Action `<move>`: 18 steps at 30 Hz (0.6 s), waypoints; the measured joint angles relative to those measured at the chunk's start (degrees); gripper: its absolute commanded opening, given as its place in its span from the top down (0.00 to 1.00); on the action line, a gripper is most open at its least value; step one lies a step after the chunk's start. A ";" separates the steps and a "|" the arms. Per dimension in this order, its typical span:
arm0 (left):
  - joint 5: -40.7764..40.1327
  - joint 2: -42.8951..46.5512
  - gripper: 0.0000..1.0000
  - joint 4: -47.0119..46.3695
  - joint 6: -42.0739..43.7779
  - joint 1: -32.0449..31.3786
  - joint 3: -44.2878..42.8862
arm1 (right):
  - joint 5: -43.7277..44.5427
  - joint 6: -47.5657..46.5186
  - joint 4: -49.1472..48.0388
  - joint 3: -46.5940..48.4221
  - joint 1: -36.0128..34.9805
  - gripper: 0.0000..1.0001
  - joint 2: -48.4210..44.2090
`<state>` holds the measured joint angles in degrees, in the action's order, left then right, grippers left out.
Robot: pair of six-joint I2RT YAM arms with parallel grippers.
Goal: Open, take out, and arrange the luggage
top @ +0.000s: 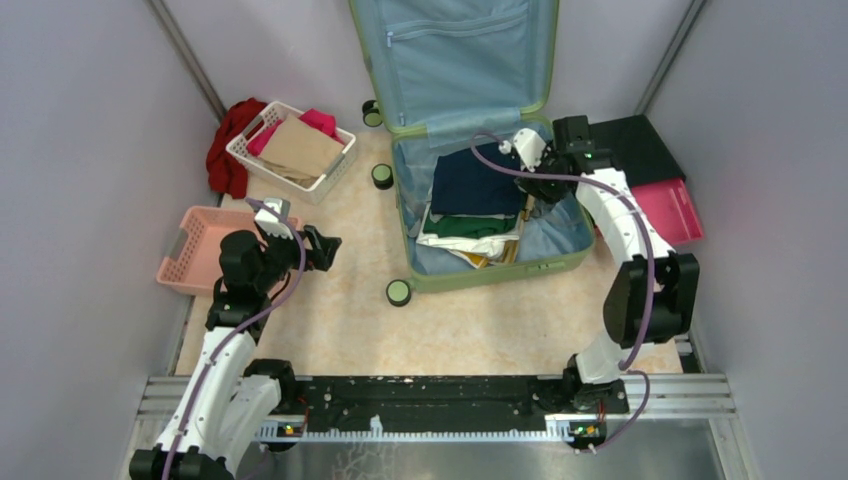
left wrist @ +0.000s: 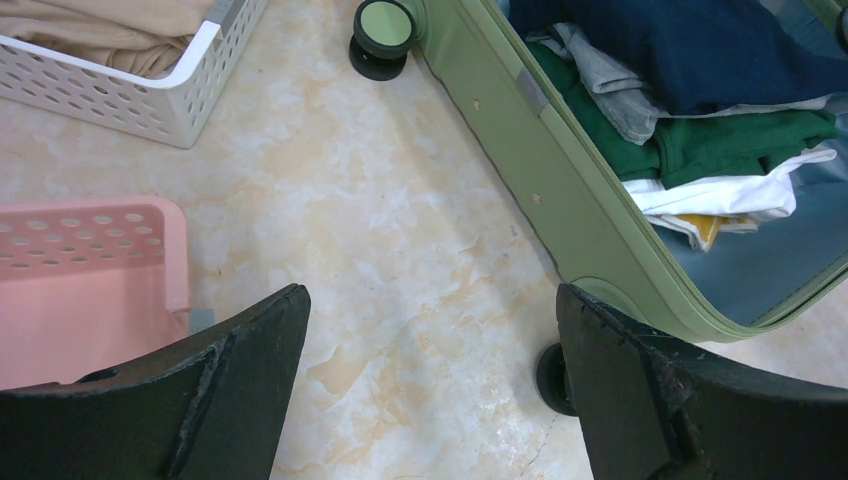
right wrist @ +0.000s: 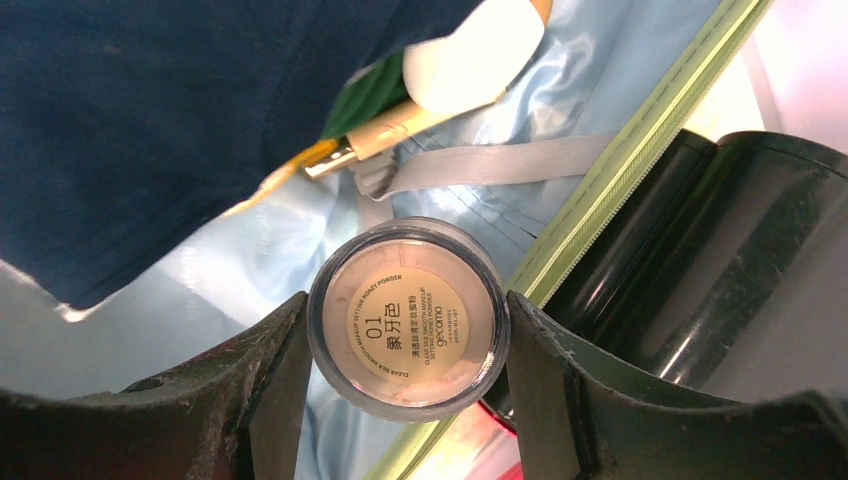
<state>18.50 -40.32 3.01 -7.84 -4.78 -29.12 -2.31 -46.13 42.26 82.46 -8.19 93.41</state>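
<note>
The sage-green luggage lies open on the floor with its lid propped against the back wall. Inside it is a stack of folded clothes: navy on top, green and white beneath. My right gripper hangs over the right side of the luggage's inside. In the right wrist view it is shut on a round powder jar, both fingers against the jar's sides, above the blue lining and green zip rim. My left gripper is open over bare floor, left of the luggage wall.
A pink basket sits beside my left gripper. A white basket behind it holds beige and pink cloth, with a red garment beside it. Black and pink cases lie right of the luggage. A caster wheel juts out at the near left corner.
</note>
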 measured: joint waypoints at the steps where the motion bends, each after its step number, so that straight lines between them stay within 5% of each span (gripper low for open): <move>1: 0.00 0.00 0.01 0.02 0.00 0.00 0.00 | -1.29 0.68 0.46 0.00 0.24 0.94 -1.05; 8: 0.17 0.00 0.01 0.02 0.00 0.00 0.00 | -12.74 5.31 2.14 -0.83 5.84 0.95 -8.37; 18: 0.50 -0.02 0.01 0.02 -0.02 0.00 0.00 | -32.24 17.09 -1.70 -8.96 26.82 0.95 -17.31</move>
<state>19.00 -40.34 3.03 -7.86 -4.78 -29.12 -34.54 -29.04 40.56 73.49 18.63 76.09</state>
